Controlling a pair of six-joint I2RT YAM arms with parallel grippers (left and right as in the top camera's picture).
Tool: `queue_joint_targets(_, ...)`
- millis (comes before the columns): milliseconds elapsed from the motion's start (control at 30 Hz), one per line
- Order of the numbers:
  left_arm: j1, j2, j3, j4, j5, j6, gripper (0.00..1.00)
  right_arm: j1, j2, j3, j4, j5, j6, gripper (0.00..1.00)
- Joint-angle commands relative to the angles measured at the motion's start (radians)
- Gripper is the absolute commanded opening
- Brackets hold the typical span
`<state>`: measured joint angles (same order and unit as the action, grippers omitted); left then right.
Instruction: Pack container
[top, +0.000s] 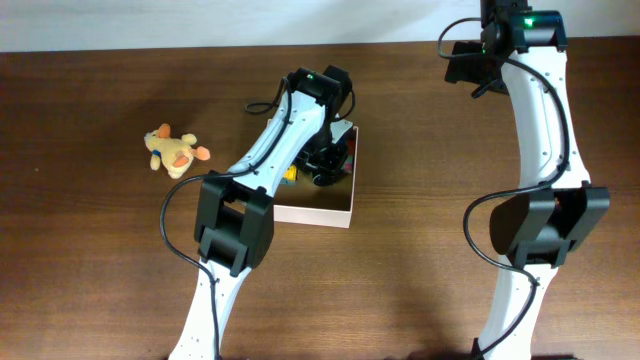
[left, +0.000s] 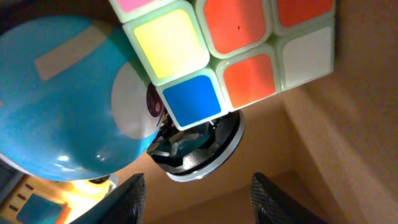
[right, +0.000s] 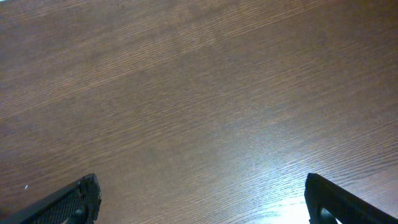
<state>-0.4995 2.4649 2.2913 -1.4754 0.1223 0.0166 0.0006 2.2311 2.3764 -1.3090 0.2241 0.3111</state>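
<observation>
The container (top: 312, 212), a shallow box with white walls, sits mid-table. My left gripper (top: 325, 165) reaches down into it. In the left wrist view its fingers stand apart over the tan floor (left: 311, 143), and the left gripper (left: 198, 186) is open with nothing between them. Just ahead of it lie a colour cube (left: 236, 50), a blue round toy (left: 68, 106) and a black-and-white disc-shaped thing (left: 199, 146). Far from the box, my right gripper (right: 202, 193) hangs open over bare wood at the table's back right (top: 470, 65).
A yellow-orange plush toy (top: 172, 150) lies on the table left of the box. The left arm's links cover much of the box from above. The box's inner wall (left: 367, 124) rises close on the right of the left gripper.
</observation>
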Motion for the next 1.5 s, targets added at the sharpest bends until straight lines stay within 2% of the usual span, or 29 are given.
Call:
queue_joint_targets(0, -0.005, -0.010, 0.005, 0.004, -0.015, -0.056, 0.56, -0.002, 0.003, -0.004, 0.000, 0.016, 0.005, 0.99)
queue_joint_targets(267, -0.033, -0.010, 0.005, 0.006, -0.016, -0.137, 0.56, -0.002, 0.003, -0.004, 0.000, 0.016, 0.005, 0.99)
queue_joint_targets(433, -0.061, -0.010, 0.005, 0.006, -0.021, -0.144, 0.54, -0.002, 0.003, -0.004, 0.000, 0.016, 0.005, 0.99)
queue_joint_targets(867, -0.103, -0.010, 0.005, 0.002, -0.120, -0.269, 0.52, -0.002, 0.003, -0.004, 0.000, 0.016, 0.005, 0.99)
queue_joint_targets(1067, -0.103, -0.010, 0.005, 0.026, -0.123, -0.271, 0.52, -0.002, 0.003, -0.004, 0.000, 0.016, 0.005, 0.99)
queue_joint_targets(1300, -0.103, -0.010, 0.000, 0.045, -0.142, -0.271, 0.42, -0.002, 0.003, -0.004, 0.000, 0.016, 0.005, 0.99)
queue_joint_targets(1467, -0.103, -0.006, 0.000, 0.055, -0.145, -0.270, 0.41, -0.002, 0.003, -0.004, 0.000, 0.016, 0.005, 0.99)
